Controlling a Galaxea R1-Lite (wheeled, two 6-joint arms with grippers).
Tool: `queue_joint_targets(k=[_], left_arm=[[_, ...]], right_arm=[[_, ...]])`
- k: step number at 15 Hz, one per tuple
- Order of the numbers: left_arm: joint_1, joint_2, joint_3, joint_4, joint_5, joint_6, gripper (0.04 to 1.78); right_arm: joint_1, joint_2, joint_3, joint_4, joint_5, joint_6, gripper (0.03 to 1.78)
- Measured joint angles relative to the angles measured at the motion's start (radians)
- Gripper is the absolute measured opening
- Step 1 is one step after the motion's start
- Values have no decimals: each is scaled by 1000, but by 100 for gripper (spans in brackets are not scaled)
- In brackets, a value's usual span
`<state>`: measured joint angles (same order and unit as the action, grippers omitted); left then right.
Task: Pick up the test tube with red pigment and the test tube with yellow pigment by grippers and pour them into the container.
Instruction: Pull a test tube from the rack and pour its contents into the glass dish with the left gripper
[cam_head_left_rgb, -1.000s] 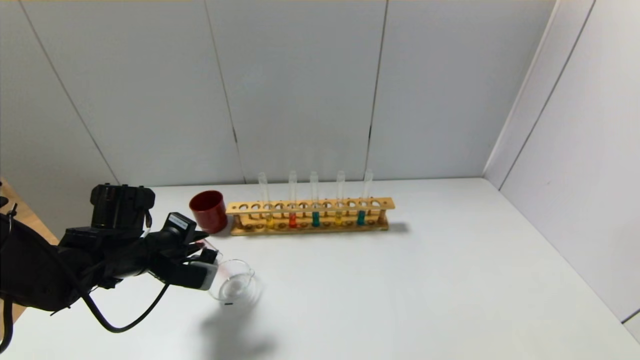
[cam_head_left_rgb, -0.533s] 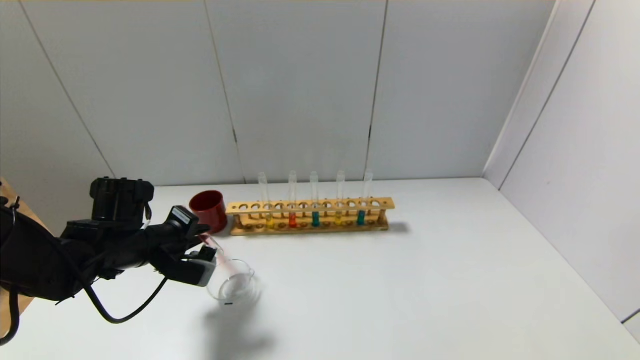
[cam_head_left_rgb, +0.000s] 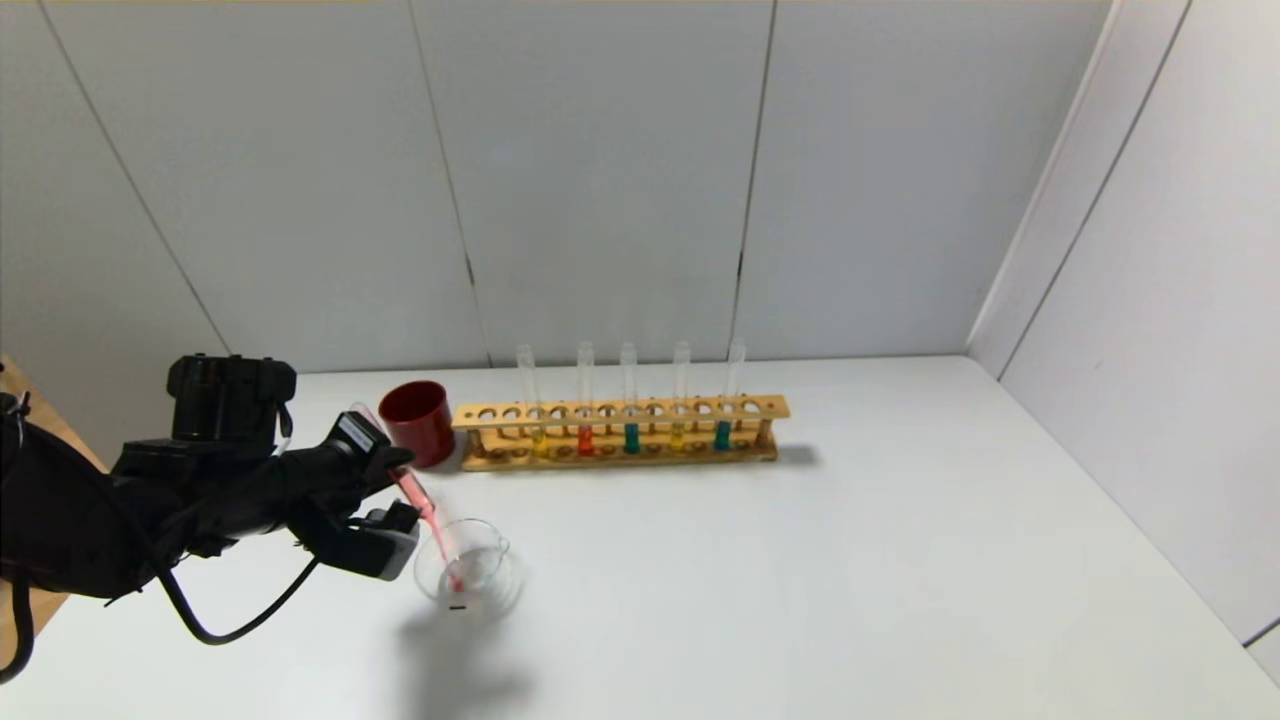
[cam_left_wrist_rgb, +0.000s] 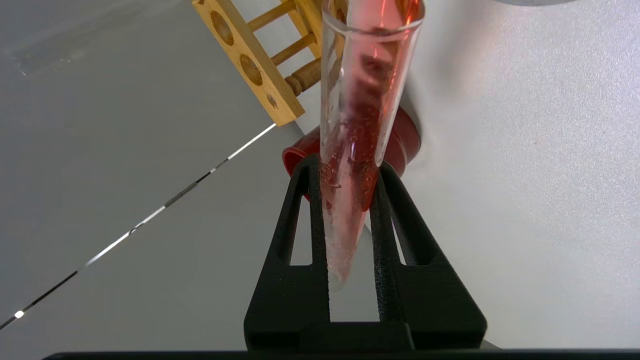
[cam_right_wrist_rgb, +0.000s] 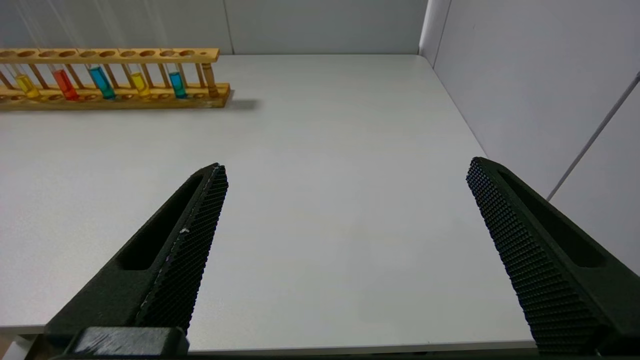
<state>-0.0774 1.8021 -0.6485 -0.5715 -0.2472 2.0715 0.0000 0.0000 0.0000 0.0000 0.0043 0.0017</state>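
The left gripper (cam_head_left_rgb: 395, 492) is clamped on the test tube with red pigment (cam_head_left_rgb: 425, 516), both black fingers (cam_left_wrist_rgb: 387, 215) pinching the glass near its rounded base, and the tube is tipped over with its mouth above the container (cam_head_left_rgb: 470, 575). Red liquid is streaked along the inside of the tube, and a bit of red shows at the bottom of the dish. That clear dish sits on the white table (cam_head_left_rgb: 800, 560), toward the near left side. Just behind the gripper there's a dark red cup (cam_head_left_rgb: 417, 422), right beside the left end of the wooden rack (cam_head_left_rgb: 620, 432), which holds five more tubes upright. The right gripper (cam_right_wrist_rgb: 345, 250) is spread wide, holding nothing, hanging over the table's near edge well to the right of the rack.
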Motion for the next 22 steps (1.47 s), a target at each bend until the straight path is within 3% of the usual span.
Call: queue_joint_targets(k=[5,22], left_arm=[[1,23,-9,-6,3,3,30],[0,7,-51,17,-49,210,30]], right_arm=[[0,0,0,0,0,0,175],[0,0,0,0,0,0,175]])
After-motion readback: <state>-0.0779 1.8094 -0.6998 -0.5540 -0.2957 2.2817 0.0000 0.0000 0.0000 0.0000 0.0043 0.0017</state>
